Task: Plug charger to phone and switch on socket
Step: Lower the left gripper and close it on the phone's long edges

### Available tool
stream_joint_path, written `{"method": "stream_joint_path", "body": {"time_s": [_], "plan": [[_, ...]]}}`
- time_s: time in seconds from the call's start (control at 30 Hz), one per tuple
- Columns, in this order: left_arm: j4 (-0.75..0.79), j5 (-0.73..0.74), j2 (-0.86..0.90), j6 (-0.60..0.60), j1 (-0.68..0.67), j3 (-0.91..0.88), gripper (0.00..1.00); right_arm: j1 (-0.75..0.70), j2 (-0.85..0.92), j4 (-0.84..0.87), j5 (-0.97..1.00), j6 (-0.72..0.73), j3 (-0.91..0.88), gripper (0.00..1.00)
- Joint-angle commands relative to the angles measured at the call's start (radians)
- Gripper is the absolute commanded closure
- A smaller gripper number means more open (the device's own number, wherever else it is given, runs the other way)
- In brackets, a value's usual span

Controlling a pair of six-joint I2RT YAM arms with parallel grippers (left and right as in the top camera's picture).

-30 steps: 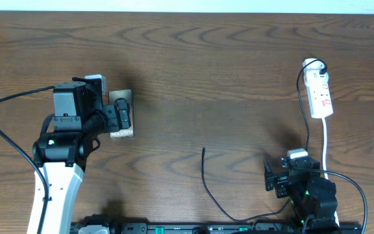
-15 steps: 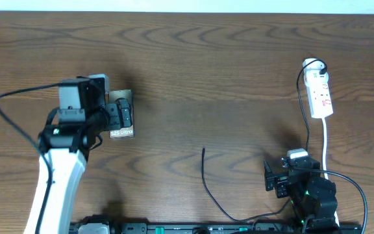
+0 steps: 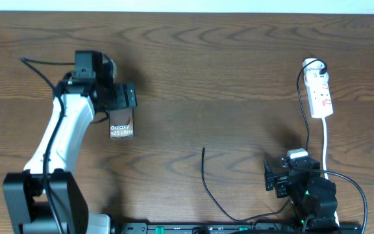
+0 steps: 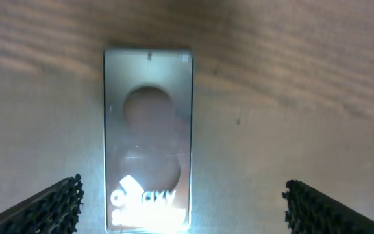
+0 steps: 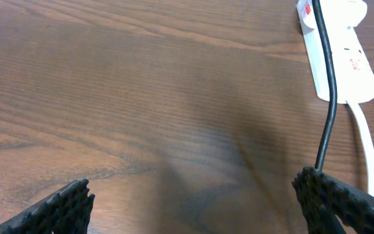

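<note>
overhead, left gripper: has swung up-table and now hangs over the far end of the phone; a second ago it covered the middle. Arm now stretched long.
overhead, phone: lies flat on the table, left of centre, same spot as before. White lettering now fully uncovered.
overhead, charger: thin black cable, free tip pointing up-table near centre, well apart from the phone. Unmoved.
overhead, socket: white strip at far right, round plug at its top end. Untouched; switch state too small to read.
overhead, right gripper: parked at the near right edge, no change over the last second.
left wrist, fingers: spread wide, one at each lower corner of the view, nothing between them but the phone below. No contact visible.
left wrist, phone: centred lengthwise under the camera, glare on the near end, port not readable.
right wrist, fingers: wide apart, empty, bare wood between them.
right wrist, socket: top right corner, a black cable crossing it; where that cable ends I cannot tell.
meaning: the left arm looks to be lining up on the phone, not gripping. Nothing plugged into the phone, charger not picked up, socket step not begun. Task is early.
</note>
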Motion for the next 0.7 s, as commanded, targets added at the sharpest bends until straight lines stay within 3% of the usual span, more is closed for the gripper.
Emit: {"method": "stream_joint_path", "body": {"time_s": [0.0,0.17,0.67], "plan": [[-0.021,0.0,0.037,0.002,-0.002,0.047,0.02,-0.004,-0.002,-0.007,0.012,-0.014,-0.003,0.01],[-0.083,-0.074,0.051,0.003,-0.002,0.047,0.02,-0.004,-0.002,-0.007,0.012,-0.014,-0.003,0.01],[-0.114,-0.074,0.14,0.003,-0.002,0.047,0.02,-0.004,-0.002,-0.007,0.012,-0.014,-0.003,0.01]]}}
